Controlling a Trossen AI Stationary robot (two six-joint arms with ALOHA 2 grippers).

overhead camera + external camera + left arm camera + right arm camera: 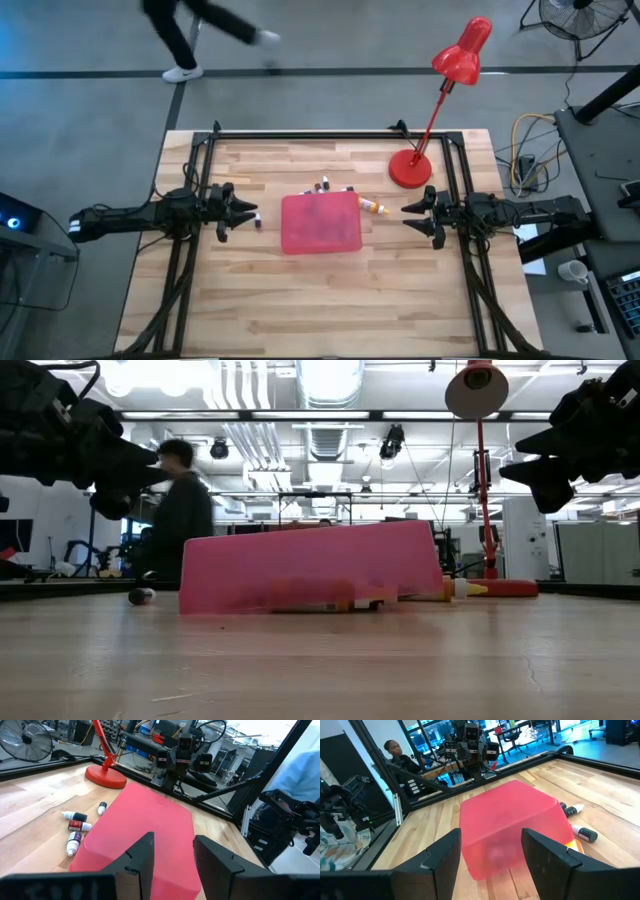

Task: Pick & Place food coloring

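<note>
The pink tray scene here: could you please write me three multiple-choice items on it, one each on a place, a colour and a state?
1. Where does the pink tray lie?
A. mid-table, between both grippers
B. under the lamp's base
C. at the table's near edge

2. What colour is the desk lamp?
A. blue
B. red
C. white

3. How do the left gripper and right gripper stand?
A. both shut on bottles
B. one shut on the tray
C. both open, holding nothing

Answers:
1. A, the high view shows the tray centred with a gripper at each side.
2. B, head, stem and base are all red.
3. C, each wrist view shows parted fingers with an empty gap; the dropper bottles lie loose on the table.
</note>
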